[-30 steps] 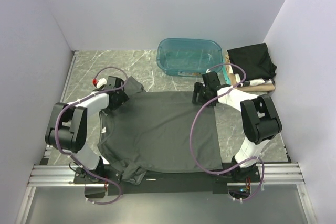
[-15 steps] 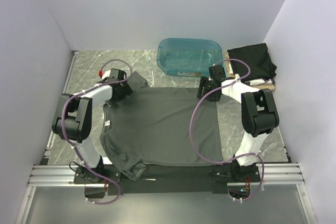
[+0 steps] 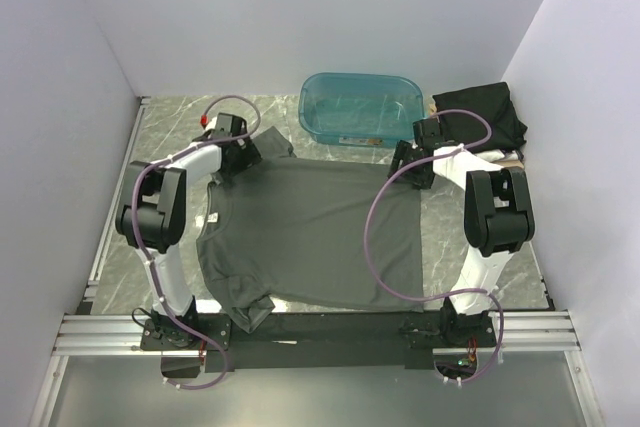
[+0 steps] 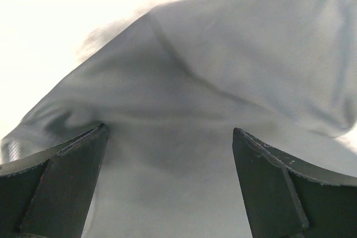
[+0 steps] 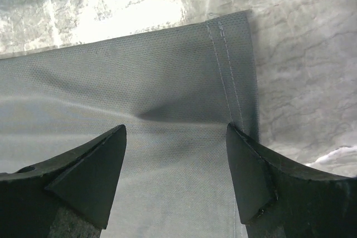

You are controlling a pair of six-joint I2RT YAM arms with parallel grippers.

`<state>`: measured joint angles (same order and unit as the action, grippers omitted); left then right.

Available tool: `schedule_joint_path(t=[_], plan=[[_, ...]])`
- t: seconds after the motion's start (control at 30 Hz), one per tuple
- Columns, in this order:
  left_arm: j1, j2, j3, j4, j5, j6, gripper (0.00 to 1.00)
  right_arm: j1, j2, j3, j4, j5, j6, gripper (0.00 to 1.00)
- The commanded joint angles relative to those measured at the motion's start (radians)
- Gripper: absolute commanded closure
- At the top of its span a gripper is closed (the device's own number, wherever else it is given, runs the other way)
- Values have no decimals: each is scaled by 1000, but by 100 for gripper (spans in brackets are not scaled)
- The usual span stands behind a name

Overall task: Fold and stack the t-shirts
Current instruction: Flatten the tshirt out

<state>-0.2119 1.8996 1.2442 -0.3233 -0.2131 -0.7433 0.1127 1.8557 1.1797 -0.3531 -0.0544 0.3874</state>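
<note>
While the charcoal t-shirt lies spread flat mid-table, its far sleeve sits under the left gripper and its far hem corner under the right gripper; both pairs of fingers stand apart, clenching nothing, with cloth between them; the teal tub sits just beyond the shirt, a black t-shirt far right; bare table lies left; both arms reach forward, elbows bent

Both arms stretched forward, wrists low. The left hand and right hand tilt down, fingers spread wide.
</note>
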Motion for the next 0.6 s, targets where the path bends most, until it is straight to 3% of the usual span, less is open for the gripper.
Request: schedule_joint_path(t=[0.0,0.23,0.3,0.57], plan=[[3,24,90,29,58,50,1,-11,4,46,5,11,-27,21],[3,41,293,-28,92,93,1,-8,-154,18,5,44,-24,20],[-1,0,264,-30,103,88,1,1,-243,-55,16,28,-16,20],[-53,-443,-260,-16,34,-80,1,221,-518,-337,11,103,117,19]])
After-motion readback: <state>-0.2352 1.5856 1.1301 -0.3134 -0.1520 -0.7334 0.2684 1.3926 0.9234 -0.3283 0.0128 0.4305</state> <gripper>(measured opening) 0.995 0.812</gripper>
